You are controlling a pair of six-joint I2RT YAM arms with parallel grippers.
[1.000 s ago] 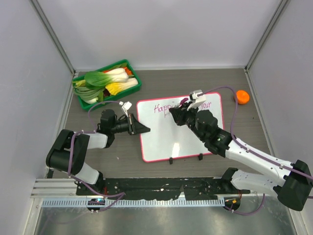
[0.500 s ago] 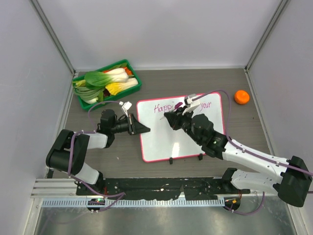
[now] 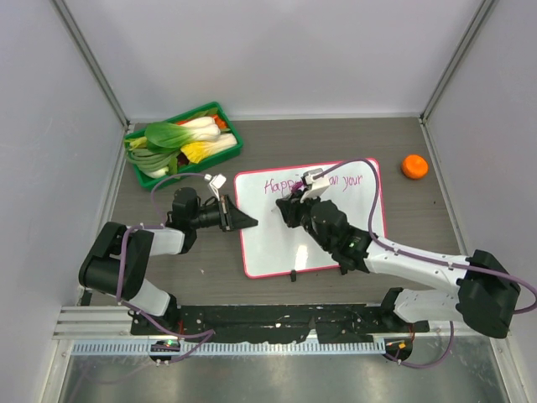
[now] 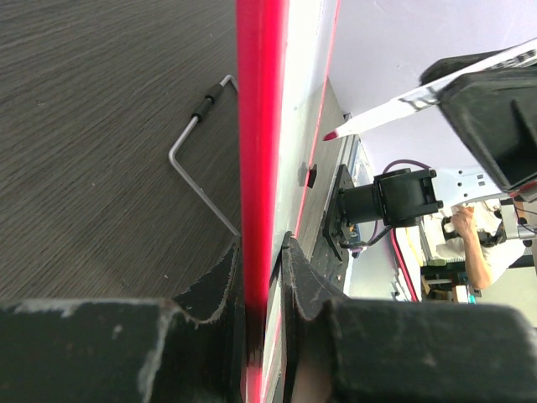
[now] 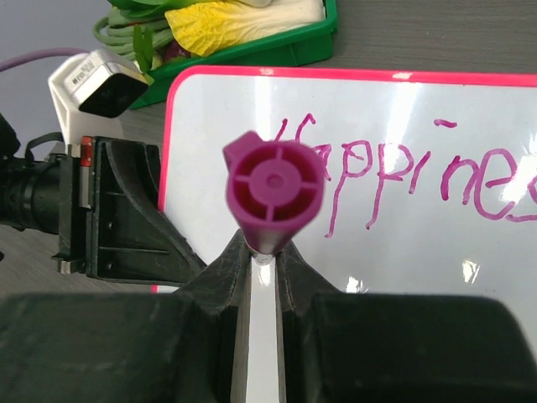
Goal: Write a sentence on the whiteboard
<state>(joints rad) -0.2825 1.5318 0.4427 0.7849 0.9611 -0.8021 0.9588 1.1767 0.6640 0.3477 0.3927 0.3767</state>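
Observation:
The whiteboard (image 3: 267,239), white with a pink-red frame, stands propped at a slant on the table. My left gripper (image 3: 248,221) is shut on its left edge; in the left wrist view the red frame (image 4: 260,151) runs between the jaws of that gripper (image 4: 262,264). My right gripper (image 3: 284,210) is shut on a purple marker (image 5: 274,189) over the board's left part, below the writing. The marker's tip (image 4: 331,135) hovers just off the surface. The sentence (image 5: 394,176) reads "Happines" in magenta; the top view shows "your" (image 3: 361,179) further right.
A green tray (image 3: 185,143) of leafy vegetables stands at the back left, close to the board's corner. An orange round object (image 3: 414,166) lies right of the board. Grey walls enclose the table on three sides.
My right arm has moved slightly left and down, still holding the marker. The left arm and the board have not moved.

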